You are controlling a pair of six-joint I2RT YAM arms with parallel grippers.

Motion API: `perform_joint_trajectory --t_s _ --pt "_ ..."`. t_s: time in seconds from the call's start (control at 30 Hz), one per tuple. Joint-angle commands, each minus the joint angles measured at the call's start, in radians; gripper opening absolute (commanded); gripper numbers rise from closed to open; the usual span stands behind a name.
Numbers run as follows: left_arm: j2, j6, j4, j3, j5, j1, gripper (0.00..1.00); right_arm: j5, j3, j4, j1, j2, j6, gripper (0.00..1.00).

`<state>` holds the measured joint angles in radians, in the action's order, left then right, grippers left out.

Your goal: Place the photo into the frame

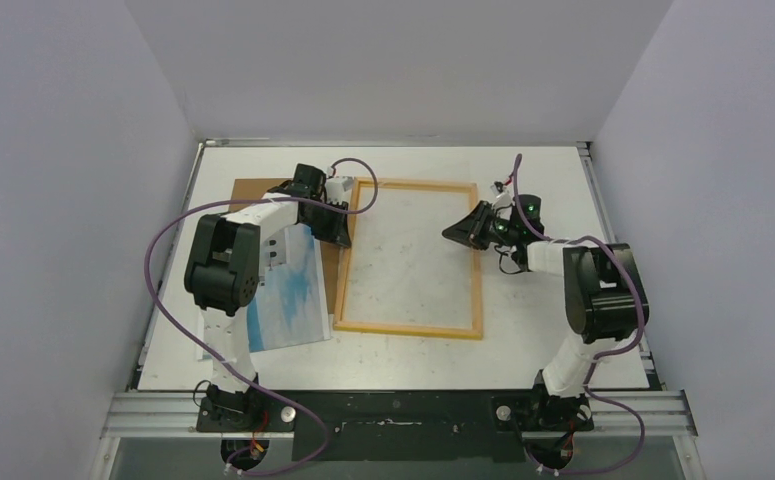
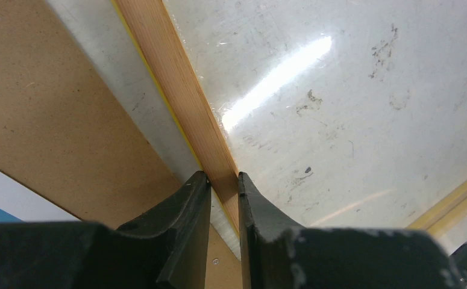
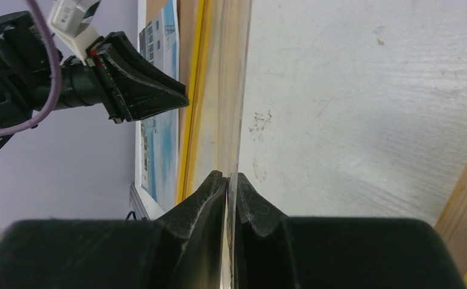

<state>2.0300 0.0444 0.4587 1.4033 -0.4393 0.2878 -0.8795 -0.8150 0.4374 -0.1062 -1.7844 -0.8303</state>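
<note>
The left gripper (image 2: pixel 223 180) clamps the frame's (image 1: pixel 409 329) left rail, while the right gripper (image 3: pixel 227 177) sits pinched shut at its right rail.

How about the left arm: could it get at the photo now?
Probably not yet: the left gripper is clamped on the frame. The photo lies close beside it, face up with nothing on top, so once it lets go the way looks free.

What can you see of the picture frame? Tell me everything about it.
The frame is a thin rectangle lying on the table, pale wood back up, a yellow edge showing beneath. A glossy clear pane belongs to it, one edge lifted above the frame. The left claw is clamped on its left rail; the right claw is shut just inside the right rail, pinching the pane's edge.
</note>
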Motion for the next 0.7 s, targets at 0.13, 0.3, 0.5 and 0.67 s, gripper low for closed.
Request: perform_joint_trajectory --t_s 0.13,0.3,0.5,0.67 --pt "0.007 0.043 -0.033 0.022 -0.159 -0.012 0.11 -0.049 0.004 0.059 -0.02 0.145 -0.03 0.09" --pt "-0.007 0.098 -0.065 0.007 -0.184 -0.048 0.09 -0.061 0.009 0.105 -0.023 0.194 -0.092 0.08" --pt "-0.013 0.11 -0.088 -0.006 -0.191 -0.067 0.1 -0.03 -0.038 -0.019 -0.031 0.227 -0.041 0.08" --pt "-0.006 0.111 -0.099 -0.02 -0.19 -0.066 0.09 0.007 -0.044 -0.07 -0.044 0.205 -0.02 0.08"
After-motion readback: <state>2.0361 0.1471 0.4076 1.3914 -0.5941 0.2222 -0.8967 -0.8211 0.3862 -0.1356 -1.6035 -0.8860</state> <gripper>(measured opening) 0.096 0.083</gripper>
